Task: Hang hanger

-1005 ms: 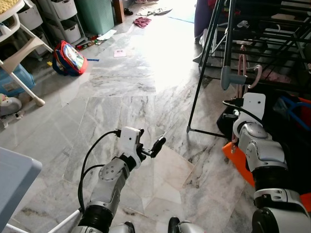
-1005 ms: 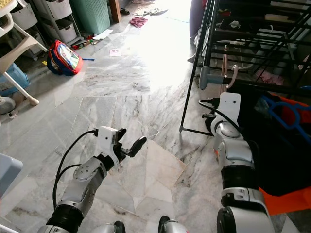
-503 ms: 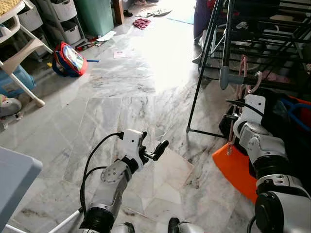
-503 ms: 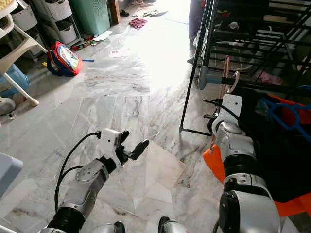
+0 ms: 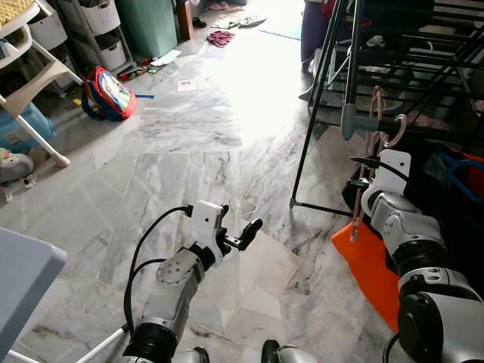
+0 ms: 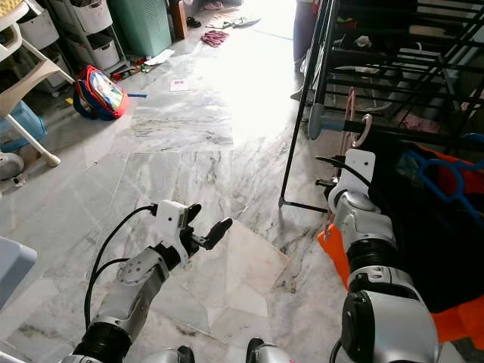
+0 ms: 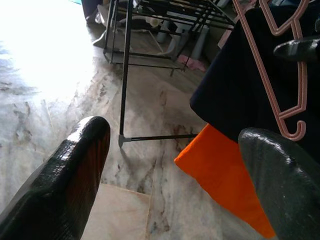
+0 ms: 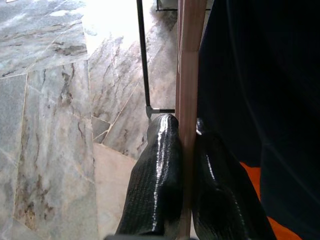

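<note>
Hanger (image 6: 354,121) pinched by right gripper (image 8: 182,165) near rack rail (image 6: 393,134); hook may miss. Left gripper (image 5: 236,231) spread, idle.

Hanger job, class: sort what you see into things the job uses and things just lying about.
In use:
pink hanger, clamped in the right hand
black drying rack
dark garment

Lying about:
red backpack
white chair
orange cloth
left hand, open and idle
</note>
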Robot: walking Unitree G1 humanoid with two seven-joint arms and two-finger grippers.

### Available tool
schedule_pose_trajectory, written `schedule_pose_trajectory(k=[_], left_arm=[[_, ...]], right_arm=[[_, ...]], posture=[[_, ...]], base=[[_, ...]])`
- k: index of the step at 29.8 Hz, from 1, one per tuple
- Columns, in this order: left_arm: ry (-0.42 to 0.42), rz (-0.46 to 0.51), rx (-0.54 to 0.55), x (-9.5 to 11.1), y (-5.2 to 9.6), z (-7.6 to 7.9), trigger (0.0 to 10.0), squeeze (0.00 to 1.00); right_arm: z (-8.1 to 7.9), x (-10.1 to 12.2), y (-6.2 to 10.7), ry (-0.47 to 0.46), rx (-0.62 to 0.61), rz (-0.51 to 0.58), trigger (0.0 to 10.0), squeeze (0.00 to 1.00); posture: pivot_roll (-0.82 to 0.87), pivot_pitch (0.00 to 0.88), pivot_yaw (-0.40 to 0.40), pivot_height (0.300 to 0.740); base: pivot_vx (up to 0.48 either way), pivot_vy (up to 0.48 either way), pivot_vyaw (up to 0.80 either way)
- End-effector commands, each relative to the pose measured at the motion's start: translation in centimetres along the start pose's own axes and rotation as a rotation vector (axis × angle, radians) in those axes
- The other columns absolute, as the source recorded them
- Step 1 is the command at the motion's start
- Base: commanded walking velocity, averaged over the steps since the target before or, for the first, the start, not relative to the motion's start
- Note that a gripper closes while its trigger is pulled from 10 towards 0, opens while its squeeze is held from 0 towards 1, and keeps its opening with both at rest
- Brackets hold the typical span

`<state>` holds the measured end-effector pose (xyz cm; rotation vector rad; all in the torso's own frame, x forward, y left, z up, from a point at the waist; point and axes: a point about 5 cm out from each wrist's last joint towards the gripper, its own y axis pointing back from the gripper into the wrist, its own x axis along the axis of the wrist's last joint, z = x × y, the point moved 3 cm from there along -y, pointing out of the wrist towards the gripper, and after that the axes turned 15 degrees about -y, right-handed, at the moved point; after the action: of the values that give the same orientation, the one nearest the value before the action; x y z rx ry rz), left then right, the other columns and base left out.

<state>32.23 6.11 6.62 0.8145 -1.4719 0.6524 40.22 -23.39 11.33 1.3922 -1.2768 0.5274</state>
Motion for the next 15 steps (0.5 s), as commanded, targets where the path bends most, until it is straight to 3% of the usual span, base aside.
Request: schedule_pose_trajectory(k=[1,2,3,4,5,15], left_arm=[[-0.008,-0.014,-0.014,-0.2,0.1,0.2,10.0,0.0],[-0.008,-0.014,-0.014,-0.2,0.1,0.2,10.0,0.0],[-0.01,-0.015,-0.015,-0.2,0.1,0.2,10.0,0.0],[-0.011,-0.015,-0.016,-0.2,0.1,0.2,10.0,0.0],[-0.011,-0.016,-0.017,-0.2,0.1,0.3,10.0,0.0],[-0.017,-0.022,-0.014,-0.4,0.3,0.2,10.0,0.0]], right_arm=[[0.7,-1.8,-0.1,-0.006,-0.024,-0.073,10.0,0.0],[0.7,-1.8,-0.1,-0.006,-0.024,-0.073,10.0,0.0],[0.6,-1.8,-0.2,-0.007,-0.02,-0.073,10.0,0.91],[0.6,-1.8,-0.2,-0.007,-0.019,-0.074,10.0,0.91],[0.6,-1.9,-0.2,-0.008,-0.016,-0.077,10.0,1.0],[0.4,-2.8,-0.2,0.048,-0.017,-0.075,10.0,1.0]], posture=[[-0.14,0.172,-0.001,0.74],[-0.14,0.172,-0.001,0.74],[-0.14,0.172,-0.001,0.74],[-0.14,0.172,-0.001,0.74],[-0.14,0.172,-0.001,0.74],[-0.13,0.169,-0.002,0.74]], base=[[0.0,0.0,0.0],[0.0,0.0,0.0],[0.0,0.0,0.0],[0.0,0.0,0.0],[0.0,0.0,0.0],[0.0,0.0,0.0]])
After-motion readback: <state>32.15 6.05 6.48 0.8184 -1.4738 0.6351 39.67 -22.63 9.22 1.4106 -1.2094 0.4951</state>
